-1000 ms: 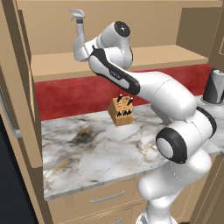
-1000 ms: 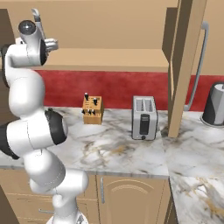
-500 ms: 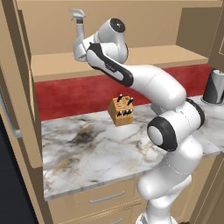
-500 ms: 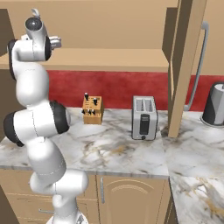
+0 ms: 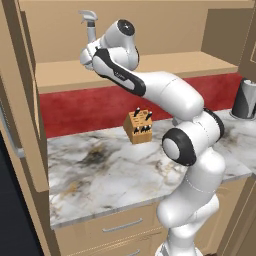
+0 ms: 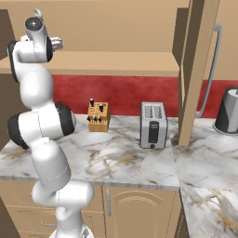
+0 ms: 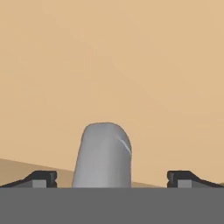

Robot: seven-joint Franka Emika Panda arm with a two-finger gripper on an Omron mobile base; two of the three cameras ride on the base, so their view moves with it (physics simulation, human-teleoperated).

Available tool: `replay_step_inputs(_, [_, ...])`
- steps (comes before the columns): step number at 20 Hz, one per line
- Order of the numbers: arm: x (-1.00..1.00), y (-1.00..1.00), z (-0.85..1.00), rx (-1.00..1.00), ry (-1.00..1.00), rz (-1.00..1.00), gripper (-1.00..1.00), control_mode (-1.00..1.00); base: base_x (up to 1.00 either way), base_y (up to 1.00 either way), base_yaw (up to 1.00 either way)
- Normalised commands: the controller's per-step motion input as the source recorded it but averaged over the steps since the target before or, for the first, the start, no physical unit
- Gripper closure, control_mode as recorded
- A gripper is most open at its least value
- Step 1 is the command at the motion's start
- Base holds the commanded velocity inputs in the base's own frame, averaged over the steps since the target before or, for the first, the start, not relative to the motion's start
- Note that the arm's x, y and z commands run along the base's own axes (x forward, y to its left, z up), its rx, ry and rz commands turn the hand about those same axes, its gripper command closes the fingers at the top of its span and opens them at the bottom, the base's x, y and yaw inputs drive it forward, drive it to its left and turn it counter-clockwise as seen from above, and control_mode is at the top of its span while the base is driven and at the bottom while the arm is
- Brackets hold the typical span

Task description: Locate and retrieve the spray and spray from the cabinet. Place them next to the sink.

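Gripper: gripper (image 7: 112,179) spread wide, its two dark fingertips (image 7: 41,178) standing far apart on either side of the bottle, holding nothing; whether they touch it cannot be told.
Between the fingertips: a pale-grey spray bottle (image 7: 104,155) stands upright, centred in the gap, its rounded body just ahead of the hand.
Same bottle from the left base view: spray bottle (image 5: 90,26) with a pistol trigger head at its top, showing above and just behind the hand, on the cabinet shelf (image 5: 145,67).
Around the gripper: the tan inner wall of the cabinet (image 7: 131,65) lies right behind the bottle; a strip of the shelf shows under it.
Arm: reaches up from the base and bends so the hand sits at shelf height, inside the open cabinet (image 6: 116,28).
Below the gripper: marble table (image 5: 105,170) against a red backsplash (image 6: 130,93), well under the shelf.
On the table, below and to one side of the gripper: wooden knife block (image 5: 139,127) with dark handles, at the back edge.
Farther off: silver toaster (image 6: 153,124) beyond the knife block, then a wooden upright (image 6: 195,69), then a paper towel roll in a dark-grey holder (image 6: 228,111) on the far stretch of table.
Lowest: drawers (image 5: 120,227) under the table front.
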Motion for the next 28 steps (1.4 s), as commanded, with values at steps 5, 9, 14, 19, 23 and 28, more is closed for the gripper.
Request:
replay_step_inputs(5, [0.16, 0.01, -0.04, 0.00, 0.00, 0.02, -1.00, -1.00, 0.00, 0.00, 0.00])
replay_step_inputs(9, [0.18, 0.01, -0.13, 0.00, 0.00, 0.00, -1.00, -1.00, 0.00, 0.00, 0.00])
replay_step_inputs(14, [0.11, 0.02, -0.11, 0.00, 0.00, 0.00, -1.00, -1.00, 0.00, 0.00, 0.00])
replay_step_inputs(19, [0.00, 0.00, 0.00, 0.00, 0.00, 0.00, 1.00, -1.00, 0.00, 0.00, 0.00])
replay_step_inputs(23, [-0.05, 0.00, 0.00, 0.00, 0.00, 0.00, 1.00, -1.00, 0.00, 0.00, 0.00])
replay_step_inputs(28, [-0.34, 0.00, 0.00, 0.00, 0.00, -0.02, 1.00, -1.00, 0.00, 0.00, 0.00])
